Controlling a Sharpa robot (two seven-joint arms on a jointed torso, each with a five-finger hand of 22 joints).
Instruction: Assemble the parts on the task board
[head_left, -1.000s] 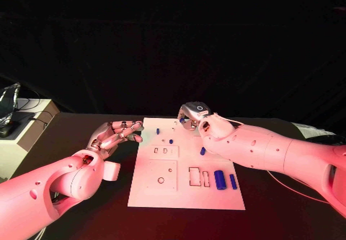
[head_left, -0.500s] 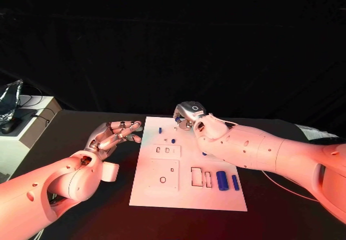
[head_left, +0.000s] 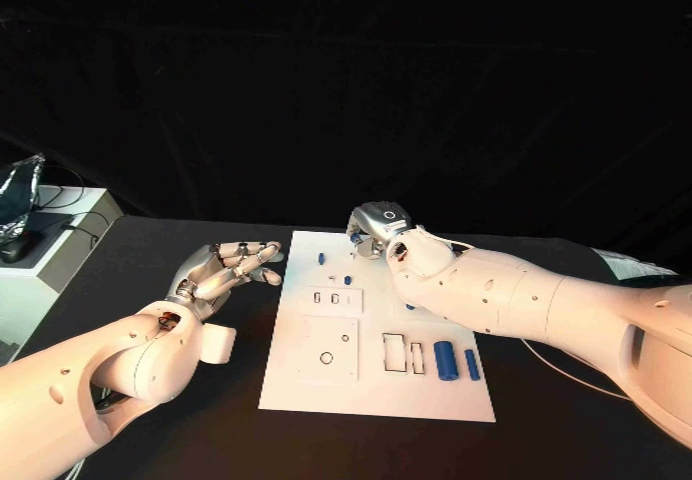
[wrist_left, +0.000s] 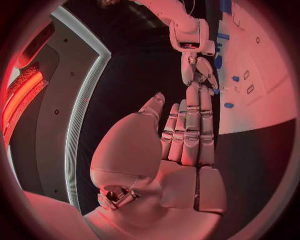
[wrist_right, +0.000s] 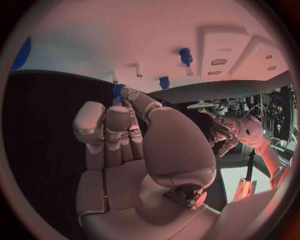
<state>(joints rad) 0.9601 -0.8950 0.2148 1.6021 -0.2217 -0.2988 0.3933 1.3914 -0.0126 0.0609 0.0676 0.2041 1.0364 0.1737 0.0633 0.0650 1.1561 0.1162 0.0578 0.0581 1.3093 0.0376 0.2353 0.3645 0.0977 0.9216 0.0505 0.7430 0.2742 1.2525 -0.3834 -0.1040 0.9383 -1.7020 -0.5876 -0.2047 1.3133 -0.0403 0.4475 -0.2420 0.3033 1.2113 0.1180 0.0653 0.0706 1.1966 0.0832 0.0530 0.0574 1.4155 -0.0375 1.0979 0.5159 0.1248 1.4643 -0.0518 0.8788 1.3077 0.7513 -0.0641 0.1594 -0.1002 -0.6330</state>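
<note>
Lying in the middle of the black table (head_left: 173, 440), the task board (head_left: 375, 395) carries its blue parts at several stages: two small pegs (head_left: 320, 258) stand near its far edge, while two longer cylinders (head_left: 446, 359) lie loose near its right edge beside open rectangular slots (head_left: 392, 351), so assembly appears only partly done. The right hand (head_left: 378, 228) rests at the board's far edge with fingers curled; a blue part (wrist_right: 117, 91) shows at its fingertips in the right wrist view, though whether it is actually pinched cannot be told. The left hand (head_left: 231, 270) holds nothing, fingers apart, just off the board's left edge. Open table lies along the board's near and left edges; the right forearm (head_left: 505, 295) crosses the far right corner, limiting room there.
</note>
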